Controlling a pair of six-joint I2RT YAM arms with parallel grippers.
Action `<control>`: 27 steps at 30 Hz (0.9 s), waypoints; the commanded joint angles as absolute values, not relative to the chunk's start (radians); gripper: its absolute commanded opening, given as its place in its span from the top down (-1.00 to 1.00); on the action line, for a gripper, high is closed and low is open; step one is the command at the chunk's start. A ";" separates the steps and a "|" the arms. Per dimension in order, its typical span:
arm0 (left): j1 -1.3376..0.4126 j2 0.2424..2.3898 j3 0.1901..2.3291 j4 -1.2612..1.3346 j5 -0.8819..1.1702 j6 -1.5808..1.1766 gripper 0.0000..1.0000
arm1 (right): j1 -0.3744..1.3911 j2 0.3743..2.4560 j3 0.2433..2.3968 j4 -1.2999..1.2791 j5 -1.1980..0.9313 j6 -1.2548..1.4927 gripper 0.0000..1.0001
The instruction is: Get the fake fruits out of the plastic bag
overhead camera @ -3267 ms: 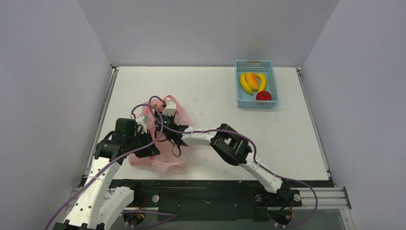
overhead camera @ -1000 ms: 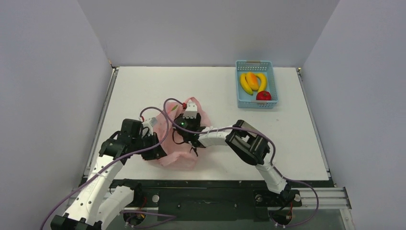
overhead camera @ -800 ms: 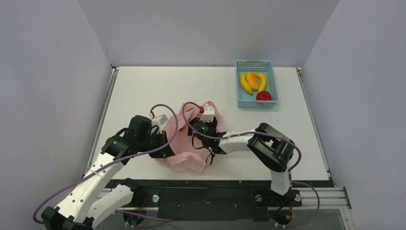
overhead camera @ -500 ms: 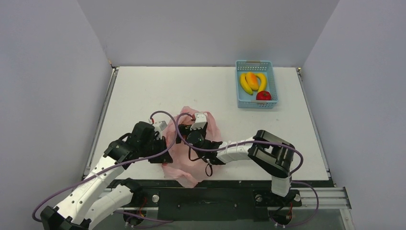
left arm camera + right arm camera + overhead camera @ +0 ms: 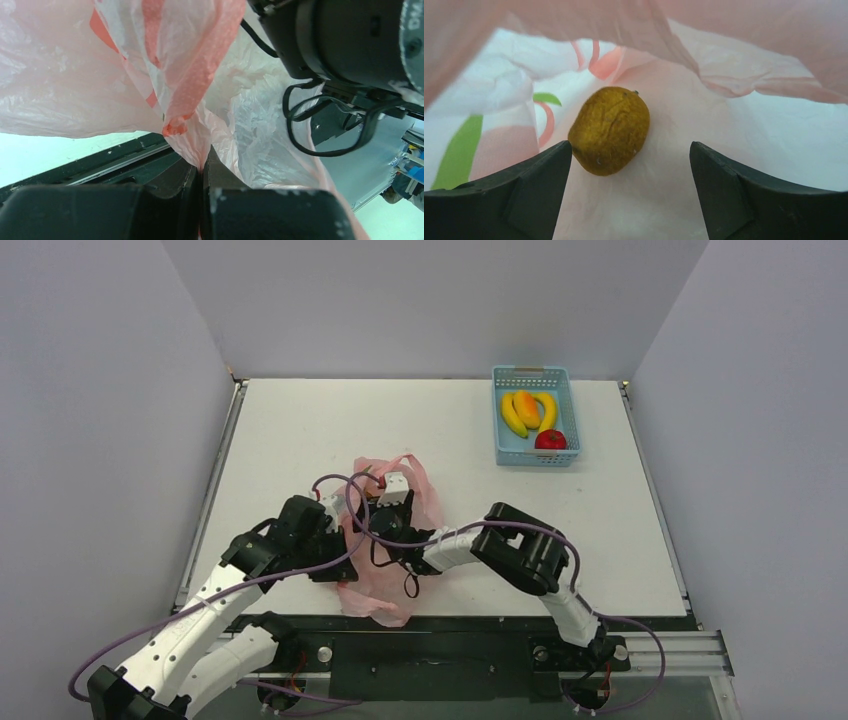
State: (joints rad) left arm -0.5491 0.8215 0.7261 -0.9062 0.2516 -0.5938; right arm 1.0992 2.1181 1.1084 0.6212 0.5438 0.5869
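Observation:
The pink plastic bag (image 5: 428, 502) lies crumpled near the table's front edge. My left gripper (image 5: 202, 169) is shut on a bunched fold of its film (image 5: 192, 140) and holds that side up. In the top view the left gripper (image 5: 338, 558) sits at the bag's left side. My right gripper (image 5: 630, 150) is inside the bag, open, fingers wide apart. A small brown kiwi-like fruit (image 5: 609, 131) lies on the bag's floor just ahead, close to the left finger (image 5: 524, 185), not gripped. Two bananas (image 5: 513, 416), a mango-like fruit (image 5: 527, 407) and a red apple (image 5: 550, 439) lie in the basket.
The light-blue slotted basket (image 5: 504, 456) stands at the back right of the white table (image 5: 300, 430). Grey walls enclose the table on three sides. My right forearm (image 5: 520, 545) stretches across the table's front, its cables looping over the bag.
The right gripper swung right, then came back left and deeper into the bag, and its jaws opened wider. The left gripper kept its pinch and dragged the bag toward the front edge.

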 commanded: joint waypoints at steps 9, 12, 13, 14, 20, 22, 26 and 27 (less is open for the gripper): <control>-0.555 0.816 0.736 -0.871 0.246 -0.593 1.00 | 1.101 2.306 1.434 0.444 0.599 0.604 -0.67; -0.555 0.809 0.732 -0.872 0.246 -0.595 1.00 | 1.101 2.390 1.580 0.300 0.579 0.595 -0.59; -0.555 0.806 0.729 -0.872 0.247 -0.595 1.00 | 1.101 2.407 1.609 0.242 0.574 0.603 -0.56; -0.555 0.804 0.728 -0.875 0.246 -0.596 1.00 | 1.101 2.432 1.654 0.208 0.578 0.610 -0.50; -0.554 0.790 0.725 -0.879 0.231 -0.602 1.00 | 1.082 2.346 1.531 0.303 0.590 0.627 -0.06; -0.554 0.790 0.728 -0.881 0.221 -0.606 1.00 | 1.070 2.293 1.486 0.322 0.557 0.613 0.19; -0.554 0.787 0.730 -0.889 0.191 -0.617 1.00 | 1.049 2.164 1.372 0.383 0.399 0.566 0.61; -0.553 0.787 0.733 -0.892 0.186 -0.619 1.00 | 1.042 2.124 1.338 0.389 0.345 0.557 0.68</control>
State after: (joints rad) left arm -0.5491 0.8040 0.7155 -0.9073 0.2203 -0.6025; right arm 1.0718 2.2730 1.4250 0.3573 0.5072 0.5934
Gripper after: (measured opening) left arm 0.005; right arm 0.474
